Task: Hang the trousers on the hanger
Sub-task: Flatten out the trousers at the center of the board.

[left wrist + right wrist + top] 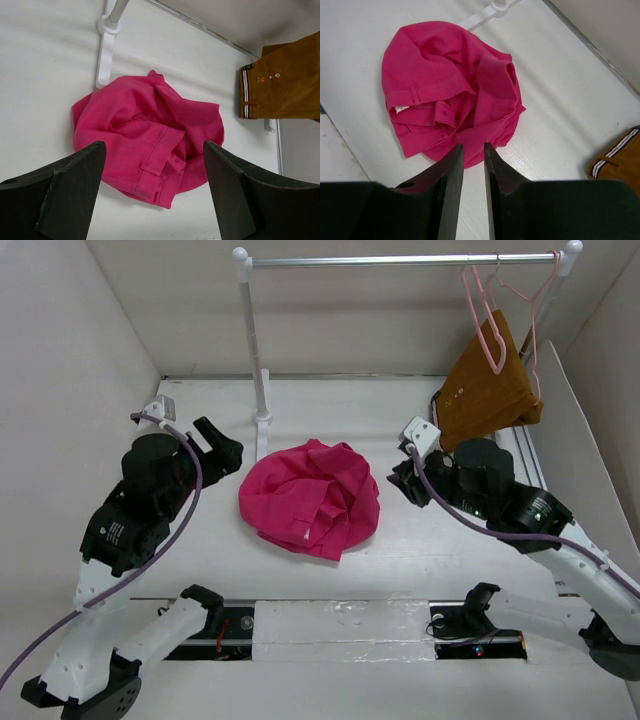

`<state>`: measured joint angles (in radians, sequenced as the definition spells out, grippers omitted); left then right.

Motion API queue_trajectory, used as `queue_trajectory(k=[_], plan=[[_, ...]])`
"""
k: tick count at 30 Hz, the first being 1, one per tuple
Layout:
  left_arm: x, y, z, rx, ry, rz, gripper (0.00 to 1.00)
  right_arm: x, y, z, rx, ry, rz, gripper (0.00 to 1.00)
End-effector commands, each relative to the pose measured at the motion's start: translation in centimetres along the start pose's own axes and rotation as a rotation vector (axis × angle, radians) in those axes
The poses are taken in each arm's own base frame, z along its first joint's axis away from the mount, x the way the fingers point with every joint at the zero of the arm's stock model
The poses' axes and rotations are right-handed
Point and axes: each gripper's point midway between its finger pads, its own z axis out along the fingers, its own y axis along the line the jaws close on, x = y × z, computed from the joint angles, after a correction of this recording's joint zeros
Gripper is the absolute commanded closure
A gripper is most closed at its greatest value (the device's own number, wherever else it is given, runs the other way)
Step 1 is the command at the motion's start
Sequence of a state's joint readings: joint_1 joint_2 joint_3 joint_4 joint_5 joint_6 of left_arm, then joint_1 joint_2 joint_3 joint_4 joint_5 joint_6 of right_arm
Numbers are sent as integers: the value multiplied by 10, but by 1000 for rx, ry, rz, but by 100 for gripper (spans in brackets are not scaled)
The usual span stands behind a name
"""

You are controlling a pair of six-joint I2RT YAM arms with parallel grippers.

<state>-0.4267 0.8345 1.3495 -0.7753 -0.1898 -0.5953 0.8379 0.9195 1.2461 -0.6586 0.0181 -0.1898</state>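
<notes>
Bare worktop (420,555) all round the bunched trousers (310,498). Hanger (487,332) up on the rail (400,260), far right. Left pincer (222,443) wide, empty, leaning in high. Right pincer (474,146) narrow, empty, tipped down near the cloth's edge.

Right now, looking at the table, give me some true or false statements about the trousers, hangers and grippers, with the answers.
1. The trousers lie crumpled on the table. True.
2. The left gripper is shut on the trousers. False: its jaws stand wide apart, holding nothing.
3. The mustard-brown garment hangs below the rail's right end. True.
4. The right gripper holds a hanger. False: it holds nothing; the hangers are up on the rail.
</notes>
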Motion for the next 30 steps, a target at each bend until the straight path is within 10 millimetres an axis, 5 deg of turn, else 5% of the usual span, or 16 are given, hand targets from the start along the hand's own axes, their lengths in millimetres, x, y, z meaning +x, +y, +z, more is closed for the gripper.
queue_trajectory(k=[1, 3, 10, 11, 12, 15, 19, 20, 23, 24, 27, 30], plan=[[-7, -2, 1, 1, -35, -32, 25, -12, -2, 4, 1, -33, -9, 73], [-16, 4, -4, -35, -71, -34, 35, -18, 5, 7, -47, -45, -30, 95], [-14, 3, 1, -41, -51, -26, 42, -24, 7, 17, -69, -39, -53, 100], [-13, 2, 5, -46, -40, -12, 49, -24, 7, 20, -72, -37, -56, 100], [-14, 1, 7, -48, -39, -5, 76, -30, 7, 22, -77, -44, -61, 100], [-35, 1, 12, -92, -114, -30, 100, -31, 18, 47, -130, -15, -94, 100], [-42, 16, 19, -212, -144, -75, 97, -37, 42, 93, -210, 19, -145, 90], [-26, 30, 22, -260, -105, -69, 91, -24, 60, 115, -254, 72, -166, 76], [16, 78, 24, -409, -74, -110, 64, -25, 83, 143, -292, 98, -233, 48], [25, 88, 25, -429, -72, -122, 52, -9, 103, 160, -331, 142, -262, 43], [60, 101, 40, -406, -14, -151, 37, 16, 138, 182, -407, 197, -336, 34], [100, 109, 79, -341, 191, -159, 36, 45, 156, 186, -445, 249, -382, 26]])
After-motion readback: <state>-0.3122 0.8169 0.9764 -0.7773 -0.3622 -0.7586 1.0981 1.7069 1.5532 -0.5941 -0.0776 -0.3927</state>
